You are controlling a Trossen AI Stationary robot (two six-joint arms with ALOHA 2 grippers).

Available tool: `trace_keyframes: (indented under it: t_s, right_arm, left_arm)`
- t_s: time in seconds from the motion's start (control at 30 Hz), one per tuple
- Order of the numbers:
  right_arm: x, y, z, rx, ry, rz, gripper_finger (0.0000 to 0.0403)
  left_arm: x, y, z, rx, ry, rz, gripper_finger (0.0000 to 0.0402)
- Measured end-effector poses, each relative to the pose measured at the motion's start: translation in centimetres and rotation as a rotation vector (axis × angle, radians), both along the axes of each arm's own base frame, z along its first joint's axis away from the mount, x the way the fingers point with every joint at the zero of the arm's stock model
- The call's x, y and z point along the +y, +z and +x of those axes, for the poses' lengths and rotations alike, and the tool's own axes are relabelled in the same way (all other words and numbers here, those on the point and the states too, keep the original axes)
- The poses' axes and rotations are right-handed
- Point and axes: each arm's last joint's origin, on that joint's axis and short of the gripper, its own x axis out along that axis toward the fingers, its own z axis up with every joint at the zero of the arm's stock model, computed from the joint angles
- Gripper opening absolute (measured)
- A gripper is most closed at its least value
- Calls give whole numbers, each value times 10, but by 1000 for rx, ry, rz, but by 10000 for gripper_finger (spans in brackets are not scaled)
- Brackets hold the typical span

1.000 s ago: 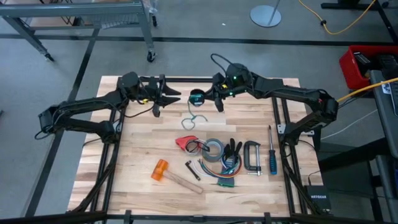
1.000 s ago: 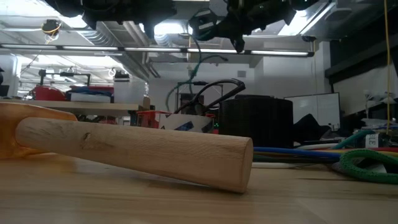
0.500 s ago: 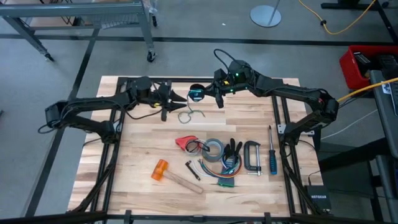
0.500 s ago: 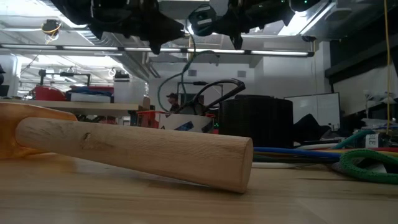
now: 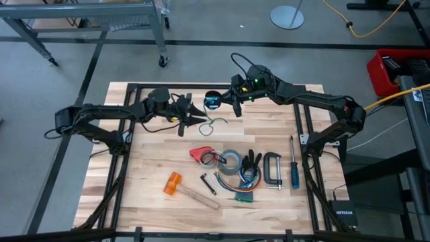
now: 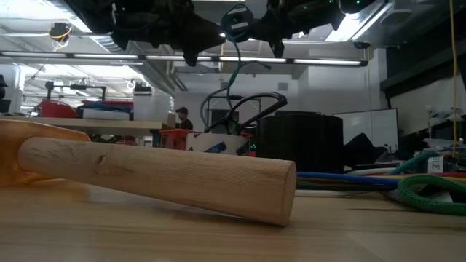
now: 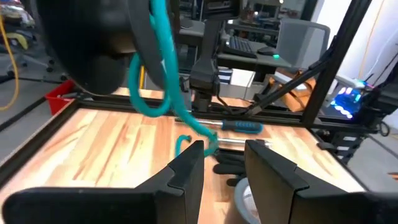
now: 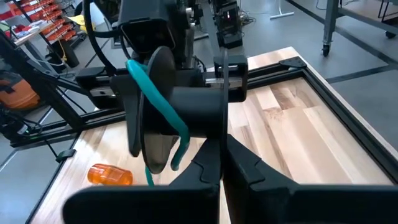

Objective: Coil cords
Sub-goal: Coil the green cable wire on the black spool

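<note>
A black spool with a thin teal cord wound on it hangs above the table's far middle. My right gripper is shut on it. A slack length of cord hangs from the spool and loops in the air above the table. My left gripper is open just left of the spool. In the left wrist view the cord runs just ahead of my left gripper, close to one fingertip; I cannot tell if it touches. The low view shows the spool high up, with the cord trailing below it. My right gripper pinches the rim of one spool flange between its two shut fingers. The fingers come about level from the table's right side. The spool is lifted clear with its axle level, and the cord hangs slack below it.
On the near half of the table lie a red-handled tool, a tape roll, a C-clamp, a screwdriver, a bundle of coloured wires and a hammer. The hammer's wooden handle fills the low view.
My left gripper has gone toward the table's right edge and a little nearer, up to the spool and the hanging cord. The cord's loose loop in the air has shifted. My right gripper has kept the spool almost in place.
</note>
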Motion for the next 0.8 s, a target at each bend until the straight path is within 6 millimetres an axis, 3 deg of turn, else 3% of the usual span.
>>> trace_keyframes:
  t_s: [0.8]
  right_arm:
    - [0, 0, 0, 2, 2, -3, 2]
  left_arm:
    - [-6, 8, 3, -73, 1, 4, 109]
